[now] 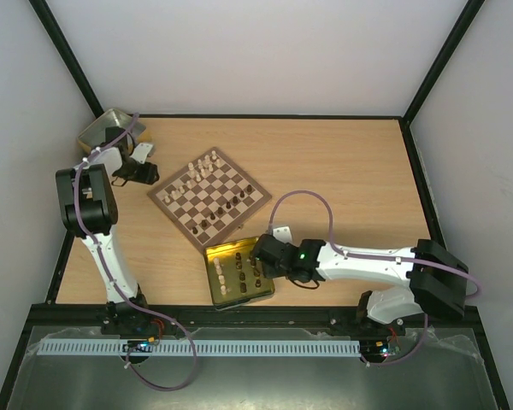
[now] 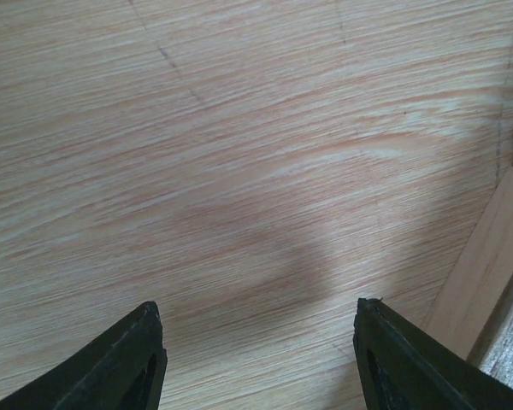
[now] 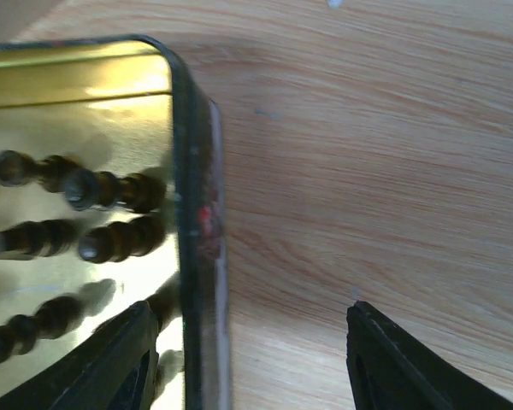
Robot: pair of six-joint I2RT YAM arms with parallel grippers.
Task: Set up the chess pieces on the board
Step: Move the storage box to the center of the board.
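Looks like I'm driving a lab test cell: plain white panels (image 1: 239, 51) and black frame struts (image 1: 61, 47) box in the wooden table (image 1: 350, 162), slotted cable duct (image 1: 239, 348) along its near edge.

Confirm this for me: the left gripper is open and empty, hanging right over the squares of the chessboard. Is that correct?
Not quite. The left gripper is open and empty, but it hangs over bare table, not over the squares. The left wrist view shows only plain wood grain beneath the fingers, with the board just showing its edge off to one side.
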